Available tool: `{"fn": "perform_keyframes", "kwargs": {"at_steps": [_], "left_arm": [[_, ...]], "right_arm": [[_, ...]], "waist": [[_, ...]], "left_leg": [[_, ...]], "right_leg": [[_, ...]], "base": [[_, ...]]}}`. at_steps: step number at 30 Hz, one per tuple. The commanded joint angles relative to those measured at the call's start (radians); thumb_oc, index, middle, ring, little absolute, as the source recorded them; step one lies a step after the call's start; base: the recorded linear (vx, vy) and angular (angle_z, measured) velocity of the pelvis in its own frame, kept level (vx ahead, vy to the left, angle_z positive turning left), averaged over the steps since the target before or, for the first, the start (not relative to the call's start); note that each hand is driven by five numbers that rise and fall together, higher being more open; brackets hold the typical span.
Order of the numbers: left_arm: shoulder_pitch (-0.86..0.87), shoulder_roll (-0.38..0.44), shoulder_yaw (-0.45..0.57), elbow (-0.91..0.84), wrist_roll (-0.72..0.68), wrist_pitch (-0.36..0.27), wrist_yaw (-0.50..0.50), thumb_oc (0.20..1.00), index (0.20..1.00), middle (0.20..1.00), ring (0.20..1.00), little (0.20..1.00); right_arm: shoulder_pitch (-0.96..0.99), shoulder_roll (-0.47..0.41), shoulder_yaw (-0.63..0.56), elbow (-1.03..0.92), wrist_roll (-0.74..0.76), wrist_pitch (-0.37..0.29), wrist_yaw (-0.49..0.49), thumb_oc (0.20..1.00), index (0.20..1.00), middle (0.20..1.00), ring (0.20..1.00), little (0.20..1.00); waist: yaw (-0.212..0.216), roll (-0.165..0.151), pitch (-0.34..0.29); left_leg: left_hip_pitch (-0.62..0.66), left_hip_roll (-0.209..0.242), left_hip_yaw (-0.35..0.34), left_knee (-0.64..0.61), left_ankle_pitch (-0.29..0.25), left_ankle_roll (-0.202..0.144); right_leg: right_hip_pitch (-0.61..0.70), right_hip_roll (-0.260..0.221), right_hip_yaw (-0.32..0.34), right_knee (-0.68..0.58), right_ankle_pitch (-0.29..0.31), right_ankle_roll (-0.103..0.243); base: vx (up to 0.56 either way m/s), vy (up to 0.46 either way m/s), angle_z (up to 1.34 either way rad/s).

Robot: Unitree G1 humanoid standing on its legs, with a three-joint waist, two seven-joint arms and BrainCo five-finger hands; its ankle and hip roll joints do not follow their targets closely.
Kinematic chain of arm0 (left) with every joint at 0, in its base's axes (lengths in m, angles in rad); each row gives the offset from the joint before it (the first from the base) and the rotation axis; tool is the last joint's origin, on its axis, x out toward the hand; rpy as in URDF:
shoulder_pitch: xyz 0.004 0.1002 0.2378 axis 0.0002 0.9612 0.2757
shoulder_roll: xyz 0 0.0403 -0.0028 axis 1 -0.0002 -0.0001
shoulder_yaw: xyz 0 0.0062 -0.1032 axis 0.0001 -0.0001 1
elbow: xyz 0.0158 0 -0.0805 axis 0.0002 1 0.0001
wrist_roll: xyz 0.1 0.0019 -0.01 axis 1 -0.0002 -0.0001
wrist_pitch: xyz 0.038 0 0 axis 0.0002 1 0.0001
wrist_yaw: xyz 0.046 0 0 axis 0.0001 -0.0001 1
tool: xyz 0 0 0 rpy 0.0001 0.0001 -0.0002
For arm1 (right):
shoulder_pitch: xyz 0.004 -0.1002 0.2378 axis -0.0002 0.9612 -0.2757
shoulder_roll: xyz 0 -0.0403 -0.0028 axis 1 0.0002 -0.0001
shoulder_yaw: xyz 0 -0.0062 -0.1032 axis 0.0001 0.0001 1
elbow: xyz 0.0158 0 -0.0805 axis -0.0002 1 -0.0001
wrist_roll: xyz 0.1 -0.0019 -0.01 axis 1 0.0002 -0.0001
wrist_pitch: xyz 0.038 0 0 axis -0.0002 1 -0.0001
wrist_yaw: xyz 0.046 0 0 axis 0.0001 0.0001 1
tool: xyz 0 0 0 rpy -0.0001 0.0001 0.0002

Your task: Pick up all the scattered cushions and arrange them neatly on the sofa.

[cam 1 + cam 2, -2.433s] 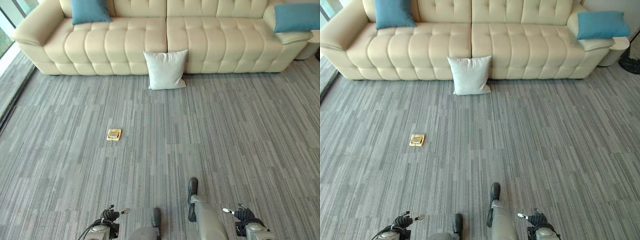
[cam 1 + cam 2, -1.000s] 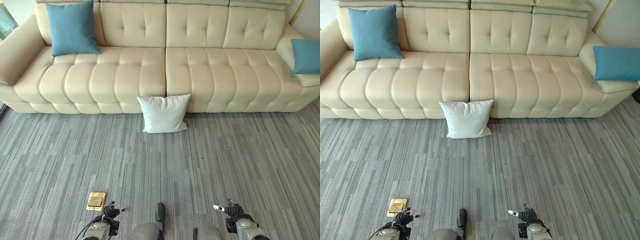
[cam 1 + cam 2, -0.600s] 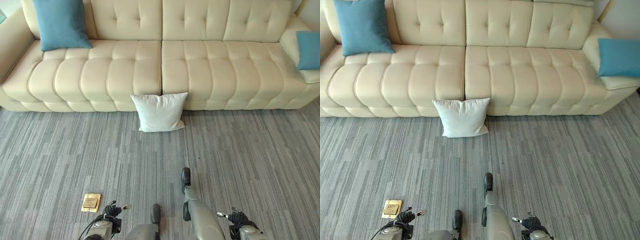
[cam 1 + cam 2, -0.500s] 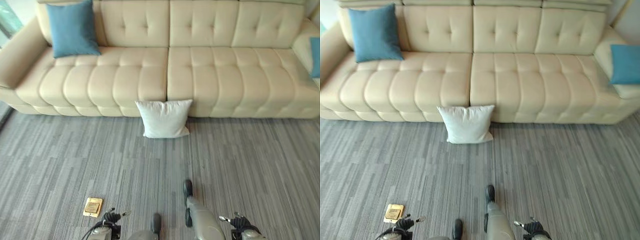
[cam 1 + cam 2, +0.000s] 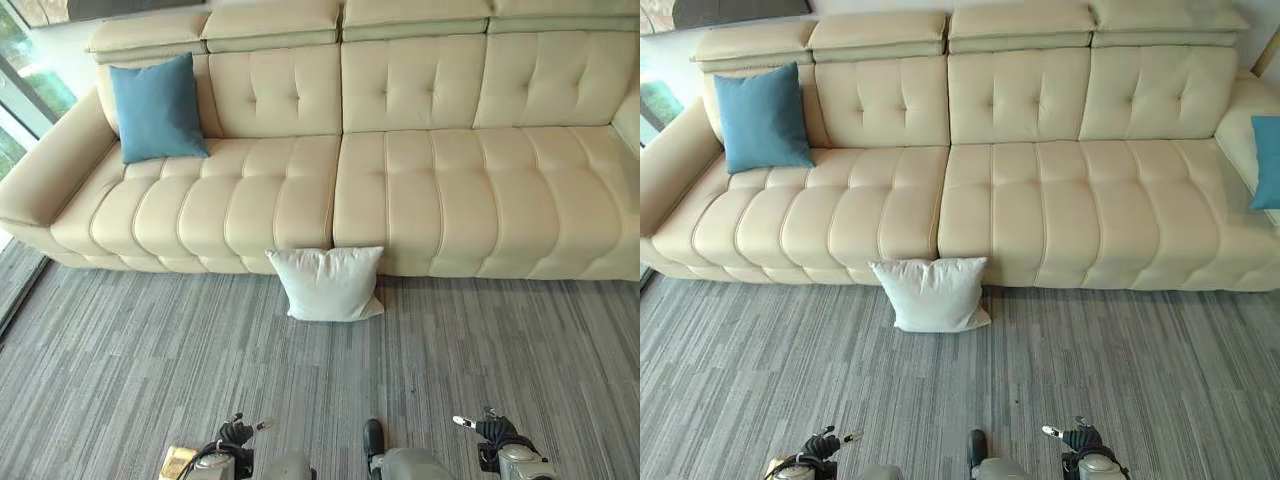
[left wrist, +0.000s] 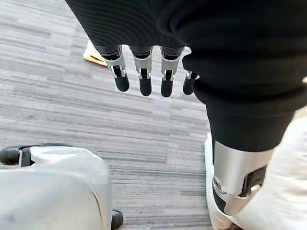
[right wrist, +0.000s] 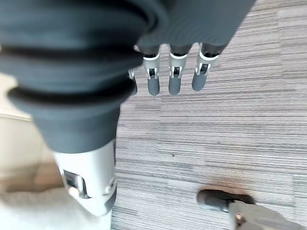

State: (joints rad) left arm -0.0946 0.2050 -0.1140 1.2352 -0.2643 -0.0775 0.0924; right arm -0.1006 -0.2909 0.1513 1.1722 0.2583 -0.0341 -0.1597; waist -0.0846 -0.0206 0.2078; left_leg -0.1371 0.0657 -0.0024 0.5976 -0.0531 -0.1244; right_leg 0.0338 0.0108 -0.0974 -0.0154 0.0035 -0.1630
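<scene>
You'll find no readable writing anywhere. The white cushion [image 5: 327, 283] is plain, square and slightly puffed; it stands on the grey carpet [image 5: 120, 370] leaning against the front of the cream sofa [image 5: 400, 190], well ahead of both hands and between them. Your left hand [image 6: 144, 72] hangs with fingers straight and relaxed, holding nothing; a small brass floor plate [image 6: 94, 53] lies just to the left of its wrist. Your right hand [image 7: 175, 72] hangs likewise, empty. One blue cushion [image 5: 157, 108] sits on the sofa far ahead to the left; the right eye view also shows another blue cushion [image 5: 1269, 160] at the sofa's right end.
</scene>
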Motion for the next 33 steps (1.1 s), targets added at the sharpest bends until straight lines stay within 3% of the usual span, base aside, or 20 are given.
{"fn": "perform_keyframes", "kwargs": {"at_steps": [1, 2, 5, 7, 11, 12, 13, 14, 15, 17, 19, 21, 22, 23, 28, 33], "left_arm": [[0.012, 0.038, -0.023, -0.034, -0.036, 0.003, 0.001, 1.0, 1.0, 1.0, 1.0, 1.0], [0.012, 0.037, -0.024, -0.034, -0.036, 0.003, 0.001, 1.0, 1.0, 1.0, 1.0, 1.0], [0.012, 0.036, -0.035, -0.034, -0.031, 0.005, 0.002, 1.0, 1.0, 1.0, 1.0, 1.0], [0.015, 0.033, -0.034, -0.025, -0.035, 0.006, 0.005, 1.0, 1.0, 1.0, 1.0, 1.0], [0.048, 0.028, -0.012, 0.0, -0.038, 0.008, 0.0, 1.0, 1.0, 1.0, 1.0, 1.0], [0.061, 0.027, -0.009, 0.003, -0.035, 0.009, 0.0, 1.0, 1.0, 1.0, 1.0, 1.0], [0.065, 0.034, 0.0, 0.019, -0.031, 0.013, -0.001, 1.0, 1.0, 1.0, 1.0, 1.0], [0.065, 0.034, 0.0, 0.02, -0.031, 0.013, -0.001, 1.0, 1.0, 1.0, 1.0, 1.0], [0.066, 0.046, -0.001, 0.016, -0.013, 0.013, -0.004, 1.0, 1.0, 1.0, 1.0, 1.0], [0.059, 0.056, 0.003, 0.0, -0.018, 0.015, -0.001, 1.0, 1.0, 1.0, 1.0, 1.0], [0.044, 0.068, -0.005, -0.017, -0.013, 0.012, 0.001, 1.0, 1.0, 1.0, 1.0, 1.0], [0.042, 0.069, -0.009, -0.021, -0.016, 0.011, 0.002, 1.0, 1.0, 1.0, 1.0, 1.0], [0.022, 0.083, -0.023, -0.03, -0.013, 0.021, 0.006, 1.0, 1.0, 1.0, 1.0, 1.0], [0.018, 0.082, -0.015, -0.038, -0.025, 0.01, 0.0, 1.0, 1.0, 1.0, 1.0, 1.0], [0.028, 0.066, -0.011, -0.019, -0.013, 0.007, -0.003, 1.0, 1.0, 1.0, 1.0, 1.0], [0.04, 0.062, -0.004, 0.002, -0.002, 0.014, -0.004, 1.0, 1.0, 1.0, 1.0, 1.0]], "right_arm": [[0.009, -0.024, 0.017, 0.003, 0.019, -0.01, -0.006, 1.0, 1.0, 1.0, 1.0, 1.0], [0.009, -0.025, 0.016, 0.003, 0.019, -0.01, -0.006, 1.0, 1.0, 1.0, 1.0, 1.0], [0.013, -0.024, 0.023, 0.011, 0.011, -0.009, -0.013, 1.0, 1.0, 1.0, 1.0, 1.0], [0.007, -0.026, 0.021, 0.02, 0.009, -0.006, -0.026, 1.0, 1.0, 1.0, 1.0, 1.0], [0.009, -0.021, 0.026, 0.017, -0.004, -0.003, -0.018, 1.0, 1.0, 1.0, 1.0, 1.0], [0.012, -0.02, 0.029, 0.016, -0.015, -0.004, -0.017, 1.0, 1.0, 1.0, 1.0, 1.0], [0.003, -0.013, 0.033, 0.017, -0.02, 0.0, -0.014, 1.0, 1.0, 1.0, 1.0, 1.0], [0.003, -0.012, 0.033, 0.017, -0.02, 0.0, -0.014, 1.0, 1.0, 1.0, 1.0, 1.0], [0.004, 0.0, 0.046, 0.007, -0.034, 0.005, -0.001, 1.0, 1.0, 1.0, 1.0, 1.0], [0.002, 0.004, 0.047, 0.005, -0.05, 0.012, 0.001, 1.0, 1.0, 1.0, 1.0, 1.0], [-0.001, 0.007, 0.041, -0.006, -0.045, 0.008, 0.002, 1.0, 1.0, 1.0, 1.0, 1.0], [0.0, 0.01, 0.039, -0.014, -0.045, 0.007, 0.0, 1.0, 1.0, 1.0, 1.0, 1.0], [-0.014, 0.007, 0.062, -0.003, -0.083, 0.015, -0.016, 1.0, 1.0, 1.0, 1.0, 1.0], [-0.013, 0.014, 0.056, -0.01, -0.061, 0.01, -0.007, 1.0, 1.0, 1.0, 1.0, 1.0], [-0.006, 0.013, 0.056, 0.002, -0.059, 0.008, -0.01, 1.0, 1.0, 1.0, 1.0, 1.0], [-0.006, 0.009, 0.058, 0.008, -0.059, 0.005, -0.012, 1.0, 1.0, 1.0, 1.0, 1.0]], "waist": [[0.036, -0.008, 0.04], [0.038, -0.009, 0.045], [0.062, 0.022, 0.05], [0.089, 0.027, 0.046], [0.114, 0.033, 0.022], [0.118, 0.038, 0.016], [0.125, 0.029, -0.003], [0.126, 0.027, -0.004], [0.129, 0.009, -0.028], [0.132, 0.003, -0.035], [0.119, 0.007, -0.029], [0.114, 0.012, -0.023], [0.094, 0.031, 0.014], [0.091, 0.02, 0.017], [0.1, 0.013, -0.001], [0.102, 0.014, -0.002]], "left_leg": [[-0.036, -0.016, 0.063, -0.253, 0.039, 0.078], [-0.026, -0.018, 0.065, -0.256, 0.037, 0.078], [-0.062, 0.012, 0.041, -0.532, 0.177, 0.055], [-0.12, -0.007, 0.055, -0.665, 0.203, 0.052], [-0.111, -0.019, 0.024, -0.676, 0.219, 0.054], [-0.113, -0.024, 0.014, -0.657, 0.246, 0.059], [-0.105, -0.032, 0.012, -0.629, 0.253, 0.064], [-0.105, -0.033, 0.013, -0.628, 0.252, 0.065], [-0.107, -0.045, 0.044, -0.583, 0.215, 0.092], [-0.085, -0.058, 0.071, -0.571, 0.174, 0.117], [-0.041, -0.068, 0.087, -0.585, 0.136, 0.141], [-0.011, -0.067, 0.088, -0.598, 0.123, 0.145], [0.063, -0.05, 0.084, -0.633, 0.104, 0.136], [0.064, -0.053, 0.079, -0.62, 0.099, 0.133], [0.091, -0.051, 0.095, -0.656, 0.105, 0.12], [0.106, -0.046, 0.092, -0.67, 0.108, 0.106]], "right_leg": [[0.002, -0.048, 0.079, 0.053, -0.1, 0.154], [0.01, -0.049, 0.081, 0.052, -0.102, 0.155], [0.084, -0.019, 0.09, 0.038, -0.146, 0.16], [0.156, -0.007, 0.124, 0.029, -0.176, 0.163], [0.207, -0.007, 0.186, 0.021, -0.197, 0.171], [0.225, -0.012, 0.196, 0.018, -0.204, 0.176], [0.225, -0.037, 0.211, 0.022, -0.203, 0.19], [0.225, -0.038, 0.212, 0.022, -0.204, 0.19], [0.204, -0.08, 0.225, 0.071, -0.197, 0.224], [0.141, -0.106, 0.21, 0.191, -0.161, 0.267], [0.05, -0.12, 0.184, 0.357, -0.064, 0.307], [0.008, -0.13, 0.157, 0.398, -0.043, 0.314], [-0.08, -0.127, 0.017, 0.276, -0.098, 0.266], [-0.042, -0.131, -0.006, 0.192, -0.112, 0.271], [0.03, -0.115, -0.019, 0.065, -0.113, 0.256], [0.065, -0.105, -0.014, 0.026, -0.116, 0.248]], "base": [[0.34, 0.043, 0.03], [0.35, 0.075, 0.0], [0.35, 0.065, -0.21], [0.47, 0.064, -0.19], [0.37, 0.128, -0.56], [0.49, 0.265, -1.15], [0.37, 0.201, -1.23], [0.52, 0.328, -1.03], [0.42, 0.322, -0.42], [0.33, 0.277, -0.28], [0.13, 0.129, -0.41], [0.14, 0.068, 0.05], [0.22, -0.014, 0.07], [0.19, -0.048, -0.07], [0.07, -0.055, 0.22], [0.05, -0.056, -0.07]]}}
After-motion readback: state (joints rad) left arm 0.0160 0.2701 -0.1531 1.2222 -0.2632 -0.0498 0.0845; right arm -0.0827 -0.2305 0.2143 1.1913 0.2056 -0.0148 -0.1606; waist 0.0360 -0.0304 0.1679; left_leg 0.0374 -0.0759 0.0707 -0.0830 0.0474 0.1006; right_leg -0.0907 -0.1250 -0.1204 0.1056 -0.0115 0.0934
